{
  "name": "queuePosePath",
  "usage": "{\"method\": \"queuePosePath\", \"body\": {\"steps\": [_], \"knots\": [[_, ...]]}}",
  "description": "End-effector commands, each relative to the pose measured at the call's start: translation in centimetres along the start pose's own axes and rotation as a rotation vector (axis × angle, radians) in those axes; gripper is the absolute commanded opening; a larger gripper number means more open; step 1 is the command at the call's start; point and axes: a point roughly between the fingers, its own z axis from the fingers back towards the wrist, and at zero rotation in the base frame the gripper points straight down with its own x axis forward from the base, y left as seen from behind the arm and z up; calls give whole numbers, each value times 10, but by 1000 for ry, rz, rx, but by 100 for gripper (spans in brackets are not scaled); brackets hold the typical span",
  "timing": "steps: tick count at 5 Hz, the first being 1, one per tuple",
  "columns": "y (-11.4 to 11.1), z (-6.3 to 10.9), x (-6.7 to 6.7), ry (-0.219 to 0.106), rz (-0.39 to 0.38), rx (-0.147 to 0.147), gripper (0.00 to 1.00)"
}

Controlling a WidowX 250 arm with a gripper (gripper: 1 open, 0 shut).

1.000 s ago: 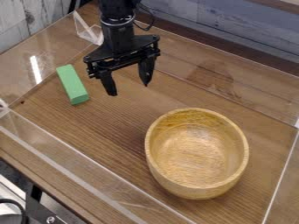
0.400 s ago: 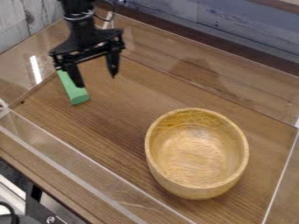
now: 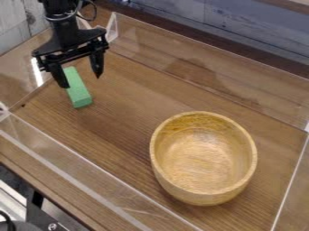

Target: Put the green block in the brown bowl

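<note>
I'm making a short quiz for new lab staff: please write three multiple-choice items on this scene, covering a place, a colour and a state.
1. Where is the bowl?
A) right of the block in the picture
B) left of the block
C) under the block

2. What colour is the block?
A) red
B) blue
C) green

3. How is the gripper?
A) shut
B) open
C) inside the bowl

1 A: the bowl lies at the picture's lower right.
2 C: the block shows bright green.
3 B: the gripper's fingers stand wide apart.
</note>
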Motion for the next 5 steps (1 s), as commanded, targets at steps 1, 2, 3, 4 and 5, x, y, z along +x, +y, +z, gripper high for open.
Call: {"method": "queuePosePath", "body": {"steps": [1, 2, 3, 4, 5], "knots": [[-8, 3, 14, -54, 38, -3, 100], [-12, -5, 16, -56, 80, 17, 100], [-9, -14, 25, -57, 136, 38, 100], [-7, -22, 34, -53, 184, 55, 100], [-3, -35, 37, -42, 197, 63, 100]]}}
